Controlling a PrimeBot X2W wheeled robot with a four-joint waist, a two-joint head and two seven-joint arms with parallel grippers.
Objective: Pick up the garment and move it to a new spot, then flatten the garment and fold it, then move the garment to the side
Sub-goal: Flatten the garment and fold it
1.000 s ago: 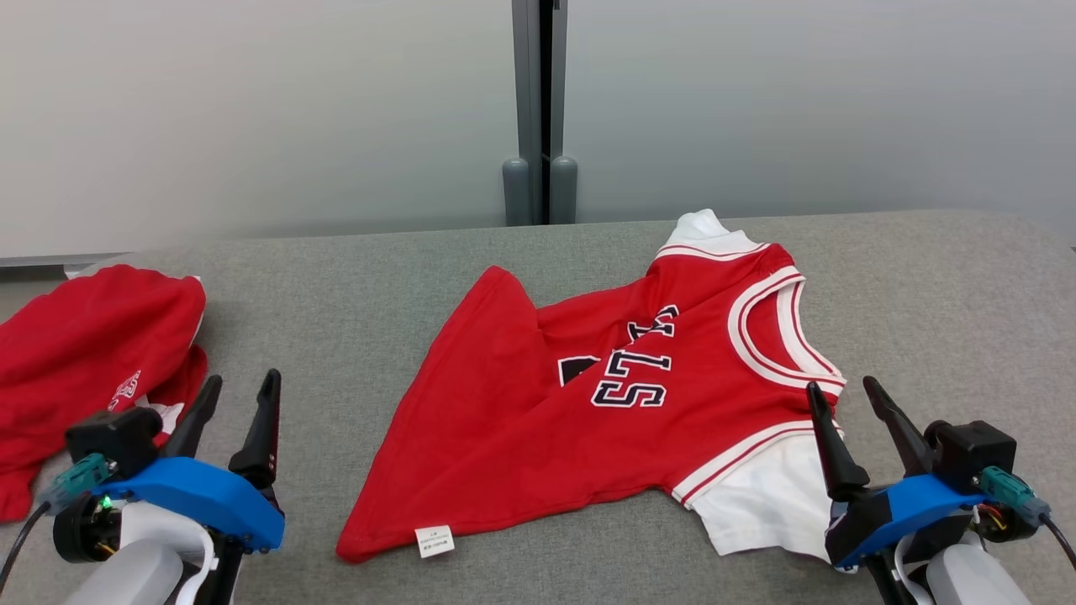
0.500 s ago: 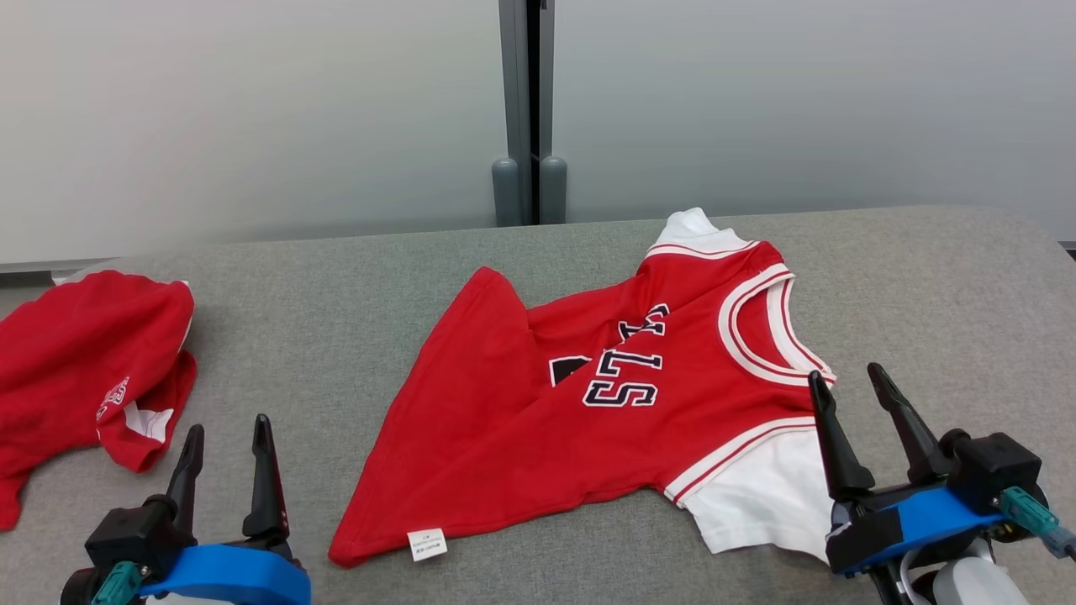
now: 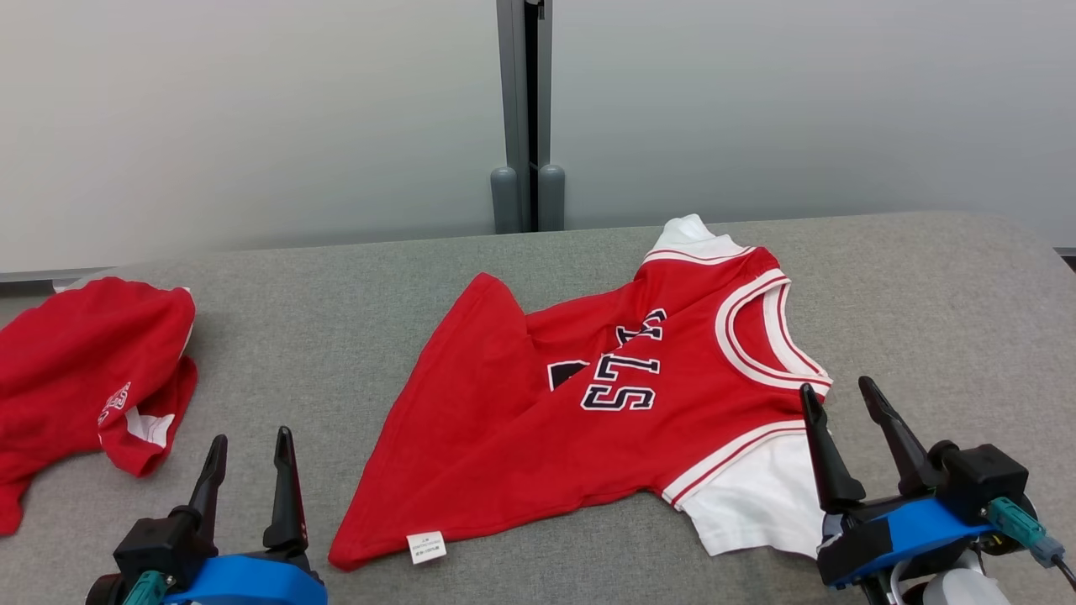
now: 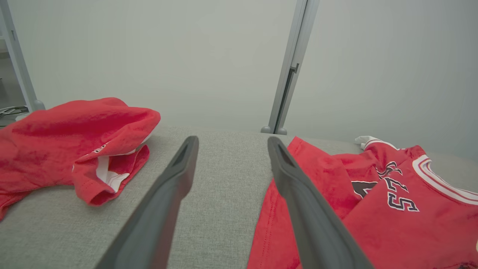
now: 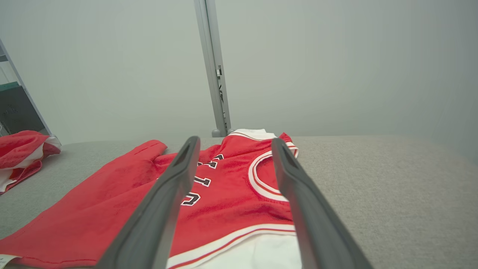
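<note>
The garment [image 3: 546,420] is a red jersey with white trim and dark letters. It lies spread but creased on the grey table [image 3: 336,286], neck to the right and hem to the left, with a white tag at its near hem corner. My right gripper [image 3: 836,386] stands open well above the jersey's near white sleeve, by the neck opening. The right wrist view shows the jersey [image 5: 231,201] between the open fingers of the right gripper [image 5: 235,139]. My left gripper [image 3: 252,434] is open over bare table, left of the hem. In the left wrist view, the jersey [image 4: 373,224] lies right of the left gripper [image 4: 232,139].
A second red garment [image 3: 76,370] lies crumpled at the table's far left, also visible as a red heap [image 4: 74,130] in the left wrist view. A pale wall with a grey post [image 3: 525,109] stands behind the table. Bare cloth surface [image 3: 941,302] stretches right of the jersey.
The left gripper has drawn back toward the table's near edge, away from the crumpled garment. The head camera shifted slightly. The jersey and right gripper have stayed put.
</note>
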